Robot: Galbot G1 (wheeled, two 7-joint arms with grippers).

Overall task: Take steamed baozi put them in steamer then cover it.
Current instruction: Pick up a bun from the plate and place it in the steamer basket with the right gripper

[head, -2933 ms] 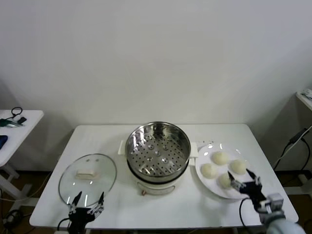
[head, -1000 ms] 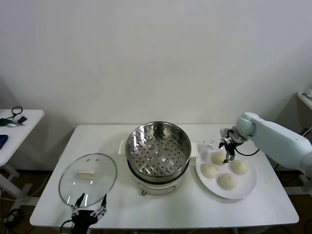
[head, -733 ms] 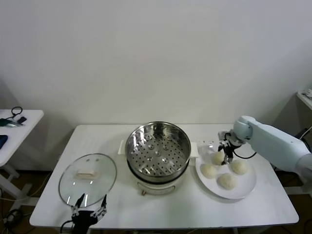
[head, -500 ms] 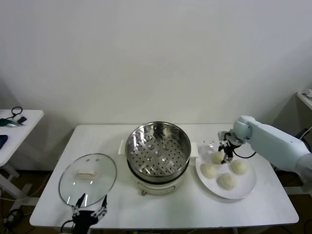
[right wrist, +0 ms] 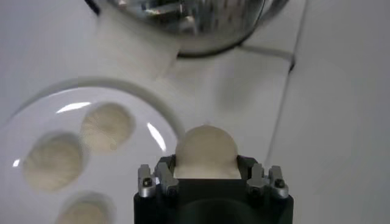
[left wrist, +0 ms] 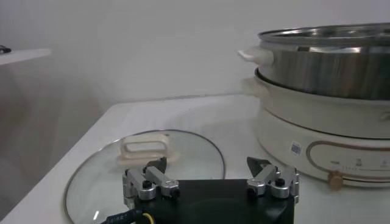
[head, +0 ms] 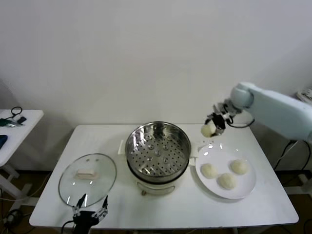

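My right gripper [head: 210,127] is shut on one cream-white baozi [head: 208,129] and holds it in the air between the steamer and the plate; in the right wrist view that baozi [right wrist: 205,152] sits between the jaws. Three more baozi [head: 209,170] [head: 238,166] [head: 226,181] lie on the white plate [head: 246,191]. The steel steamer [head: 158,151] stands open at the table's middle, its perforated tray bare. The glass cover [head: 87,175] with its cream handle lies flat at the front left. My left gripper [head: 89,214] hangs open at the table's front edge, just before the cover [left wrist: 146,164].
The plate [right wrist: 79,100] lies to the right of the steamer [right wrist: 183,24]. A small side table [head: 14,124] with dark items stands far left. The steamer's white base and side handle [left wrist: 253,56] rise close beside the left gripper [left wrist: 210,176].
The right gripper shut on the plate's back-left baozi and lifted it up and toward the steamer. Three baozi stay on the plate. The left arm has not moved.
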